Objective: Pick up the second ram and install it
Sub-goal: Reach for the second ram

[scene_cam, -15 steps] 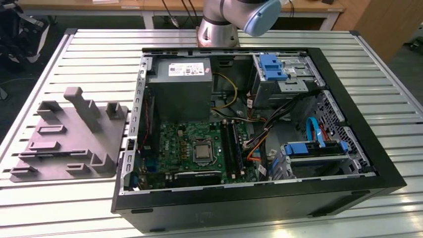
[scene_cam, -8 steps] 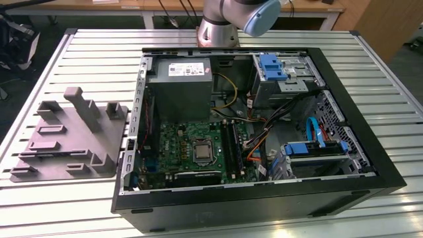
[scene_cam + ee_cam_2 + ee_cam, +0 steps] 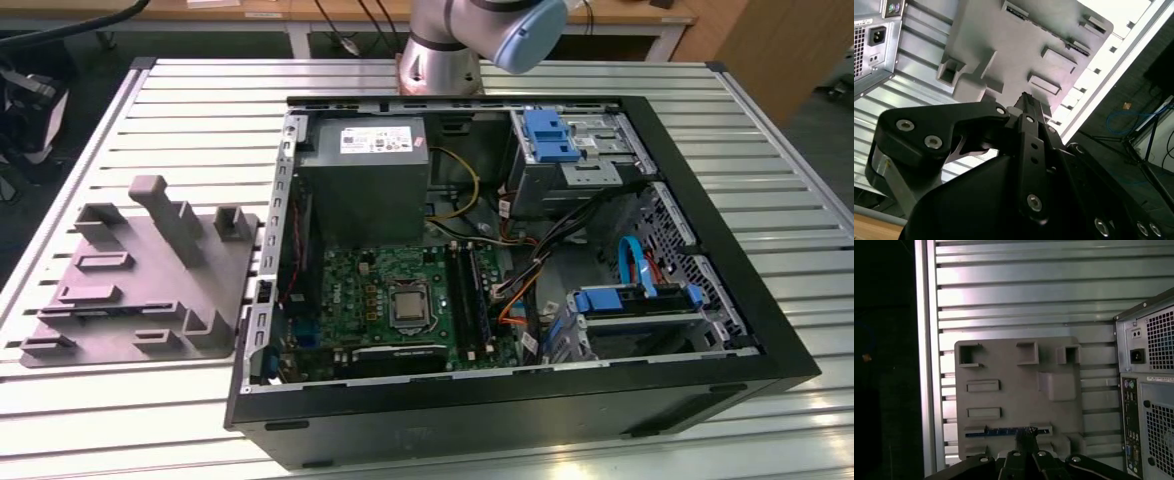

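Second ram, long flat dark-blue memory stick (image 3: 1001, 431): in a tray slot, under the claw tips.
Claw, black metal gripper (image 3: 1026, 434): narrow, gripping nothing.
Tray, grey plastic with posts (image 3: 1014, 402): below the claw.
Tower, open black computer case (image 3: 507, 425): beside the claw.

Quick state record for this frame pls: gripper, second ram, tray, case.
gripper: shut, holding nothing, its tip lined up over the ram in the first wrist view
ram: dark blue stick sitting in a slot of the tray, not picked up
tray: grey, with upright posts, on the table at the exterior view's left of the computer case
computer case: lying open, motherboard exposed
table: slatted metal
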Available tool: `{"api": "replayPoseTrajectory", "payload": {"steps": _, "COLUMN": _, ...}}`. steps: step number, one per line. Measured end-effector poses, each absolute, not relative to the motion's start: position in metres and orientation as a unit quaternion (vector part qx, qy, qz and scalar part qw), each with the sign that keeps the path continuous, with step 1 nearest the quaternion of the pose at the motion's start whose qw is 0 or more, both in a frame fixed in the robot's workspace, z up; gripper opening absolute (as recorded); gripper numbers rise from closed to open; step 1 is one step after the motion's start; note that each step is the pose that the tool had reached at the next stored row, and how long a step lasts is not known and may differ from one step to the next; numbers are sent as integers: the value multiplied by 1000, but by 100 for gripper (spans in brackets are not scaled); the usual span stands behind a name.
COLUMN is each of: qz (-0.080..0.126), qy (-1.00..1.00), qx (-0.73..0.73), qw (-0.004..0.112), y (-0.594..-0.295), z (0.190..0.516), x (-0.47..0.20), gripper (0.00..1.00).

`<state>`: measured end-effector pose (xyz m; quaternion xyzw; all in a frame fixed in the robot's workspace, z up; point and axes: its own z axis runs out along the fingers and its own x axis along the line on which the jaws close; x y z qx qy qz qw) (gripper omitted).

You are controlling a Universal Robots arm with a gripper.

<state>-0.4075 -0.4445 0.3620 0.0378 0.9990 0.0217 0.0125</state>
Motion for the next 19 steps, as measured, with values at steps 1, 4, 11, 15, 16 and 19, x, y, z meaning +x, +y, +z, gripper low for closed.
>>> {"api": "replayPoseTrajectory", "payload": {"steps": 1, "qz": 22, "qy": 999, "qx": 38, "qw": 12, "y": -447, "z": 361, "x": -408, "gripper": 10}}
{"api": "replayPoseTrajectory", "payload": {"steps": 4, "qz": 22, "qy": 999, "qx": 38, "qw": 11, "y": -453, "z": 358, "x": -408, "gripper": 10}}
{"api": "replayPoseTrajectory", "payload": {"steps": 11, "qz": 21, "qy": 999, "qx": 38, "qw": 8, "y": -460, "z": 352, "x": -408, "gripper": 10}}
{"api": "replayPoseTrajectory", "payload": {"steps": 15, "qz": 21, "qy": 999, "qx": 38, "qw": 7, "y": -467, "z": 350, "x": -408, "gripper": 10}}
{"api": "replayPoseTrajectory", "payload": {"steps": 16, "qz": 21, "qy": 999, "qx": 38, "qw": 4, "y": -482, "z": 344, "x": -408, "gripper": 10}}
{"api": "replayPoseTrajectory", "payload": {"steps": 19, "qz": 21, "qy": 999, "qx": 38, "qw": 3, "y": -487, "z": 342, "x": -408, "gripper": 10}}
